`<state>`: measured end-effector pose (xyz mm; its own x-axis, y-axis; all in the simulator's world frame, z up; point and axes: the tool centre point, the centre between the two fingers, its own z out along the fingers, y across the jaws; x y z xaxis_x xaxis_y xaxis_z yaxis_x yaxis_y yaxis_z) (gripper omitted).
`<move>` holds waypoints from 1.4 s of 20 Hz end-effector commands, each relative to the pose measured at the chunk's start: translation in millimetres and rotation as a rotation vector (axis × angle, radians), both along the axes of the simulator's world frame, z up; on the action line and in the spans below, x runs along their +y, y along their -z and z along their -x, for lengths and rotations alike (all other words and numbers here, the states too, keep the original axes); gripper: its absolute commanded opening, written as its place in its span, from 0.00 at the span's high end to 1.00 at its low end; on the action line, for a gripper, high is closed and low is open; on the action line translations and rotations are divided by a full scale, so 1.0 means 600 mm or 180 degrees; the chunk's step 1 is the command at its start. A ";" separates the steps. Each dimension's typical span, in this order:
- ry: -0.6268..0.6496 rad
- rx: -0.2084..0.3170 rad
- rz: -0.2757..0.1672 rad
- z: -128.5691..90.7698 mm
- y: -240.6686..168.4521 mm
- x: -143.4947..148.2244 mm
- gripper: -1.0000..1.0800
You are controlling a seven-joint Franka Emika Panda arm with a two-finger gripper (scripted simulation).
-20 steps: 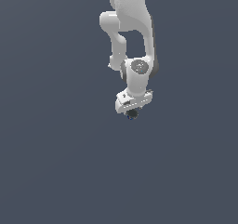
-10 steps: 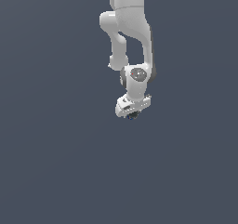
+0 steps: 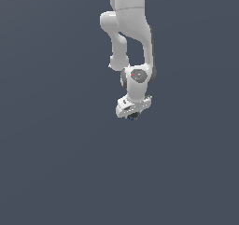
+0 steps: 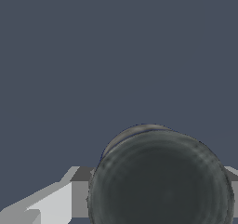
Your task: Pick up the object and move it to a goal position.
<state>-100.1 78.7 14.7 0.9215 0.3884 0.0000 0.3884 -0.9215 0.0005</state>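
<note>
the white franka arm [image 3: 130, 37] reaches down over the plain dark grey-blue surface [image 3: 56, 163]. its fingers [image 3: 132, 116] are closed on the small round can-like cylinder with a dark grey-black top [image 4: 160, 179], which sits between one light grey finger [image 4: 56, 202] and the other, under the white hand.

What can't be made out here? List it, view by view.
- Exterior view: the can is a tiny dark speck under the pincer; the white hand hides the rest.
- Wrist view: the can's top takes up the lower right of the picture, hiding the fingertips and any contact; its side is cut off by the edge.
- Goal position: no marker in either view.
</note>
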 end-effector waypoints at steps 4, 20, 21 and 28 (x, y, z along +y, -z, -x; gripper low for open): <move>-0.0001 0.0000 0.0001 0.000 0.000 0.000 1.00; -0.0003 0.0001 -0.0003 -0.051 -0.119 -0.052 1.00; -0.0003 0.0001 -0.0003 -0.057 -0.133 -0.058 1.00; -0.0006 0.0001 -0.0009 -0.103 -0.241 -0.104 1.00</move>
